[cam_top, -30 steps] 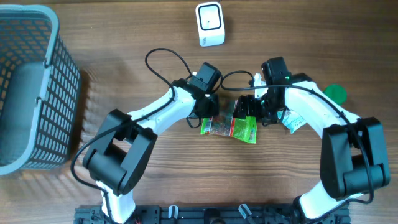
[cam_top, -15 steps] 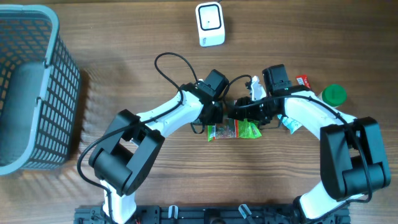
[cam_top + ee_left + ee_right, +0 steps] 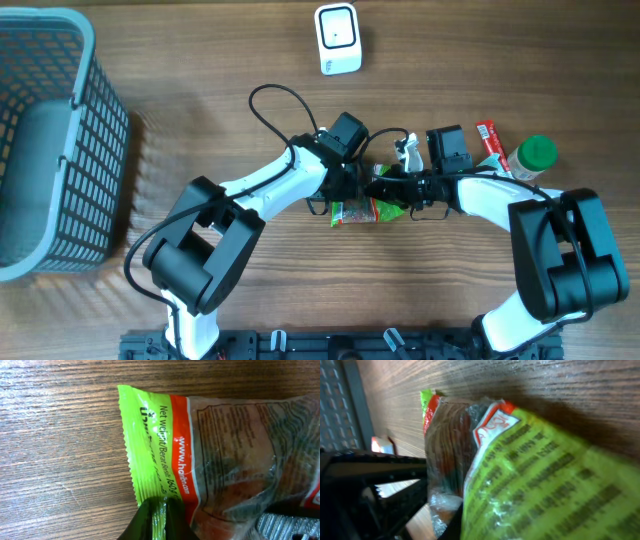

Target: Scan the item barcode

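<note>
At the middle of the wooden worktop (image 3: pixel 200 90), the left gripper (image 3: pixel 159 511) is clamped on the serrated end of the green-and-orange crinkly plastic snack packet (image 3: pixel 362 211). The right gripper (image 3: pixel 388 188) pinches the opposite end. Best stretch it flat, with the barcode facing the white boxy scanner (image 3: pixel 338 38) at the far edge. Counted: one packet, one green-capped bottle (image 3: pixel 535 154), one scanner, one grey mesh basket (image 3: pixel 45 140), plus small items beside the bottle.

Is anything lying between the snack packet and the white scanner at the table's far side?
No loose item does. The left gripper and right gripper both pinch the snack packet; bare table leads to the scanner, crossed only by the left gripper and the arms' black cable loops.
</note>
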You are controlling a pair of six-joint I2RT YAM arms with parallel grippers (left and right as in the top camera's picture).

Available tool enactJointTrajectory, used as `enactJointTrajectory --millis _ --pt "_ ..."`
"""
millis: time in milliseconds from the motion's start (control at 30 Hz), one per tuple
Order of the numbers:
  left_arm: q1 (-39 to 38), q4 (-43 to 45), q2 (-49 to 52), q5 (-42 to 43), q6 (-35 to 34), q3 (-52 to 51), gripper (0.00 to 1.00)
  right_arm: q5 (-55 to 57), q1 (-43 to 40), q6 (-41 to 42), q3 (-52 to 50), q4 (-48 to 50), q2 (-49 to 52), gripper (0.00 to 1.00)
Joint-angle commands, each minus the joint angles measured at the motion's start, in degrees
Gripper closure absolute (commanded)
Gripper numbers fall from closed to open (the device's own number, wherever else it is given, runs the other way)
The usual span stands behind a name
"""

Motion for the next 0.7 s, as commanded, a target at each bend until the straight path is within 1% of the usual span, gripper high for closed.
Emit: enactJointTrajectory --millis 0,67,133,300,367,433,467,533,567,667 --pt "-0.79 0.07 1.36 1.55 0.46 -0.55 0.96 -5.38 1.16 0.5 -0.15 1.49 0.61 0.96" --pt "0.44 0.07 0.26 1.57 0.46 -0.48 0.96 -6.69 1.16 -1.99 -0.15 2.08 0.59 0.96" --pt "2.01 0.07 -1.46 1.86 0.44 -0.44 0.96 -6.91 1.14 -1.99 -0.15 2.01 0.61 0.96" --pt "5.64 0.33 -4.44 6.54 0.48 -0.44 0.96 -7.52 1.14 -1.79 -0.15 2.01 0.59 0.96" --pt "7.87 -0.92 -6.01 6.51 0.96 0.0 0.96 -7.13 1.14 -2.01 -0.15 2.05 0.55 0.96" --pt "10.49 -2.86 -8.33 6.49 2.01 1.16 0.96 -4.22 1.14 -3.21 -0.15 1.77 0.2 0.96" --pt "12.24 -4.24 -10.14 6.47 2.03 2.01 0.96 -4.22 1.14 -4.87 -0.15 1.79 -0.04 0.96" --pt "15.34 -5.99 -13.62 6.45 2.03 3.1 0.96 -4.55 0.83 -5.33 -0.13 1.88 -0.57 0.96" --pt "17.64 -6.6 -16.15 6.49 1.99 3.39 0.96 -6.29 0.37 -5.86 0.07 1.9 -1.05 0.96" --pt "23.87 -8.11 -22.51 6.49 2.01 3.39 0.94 -14.88 -0.15 -11.41 0.55 3.28 -2.67 0.96"
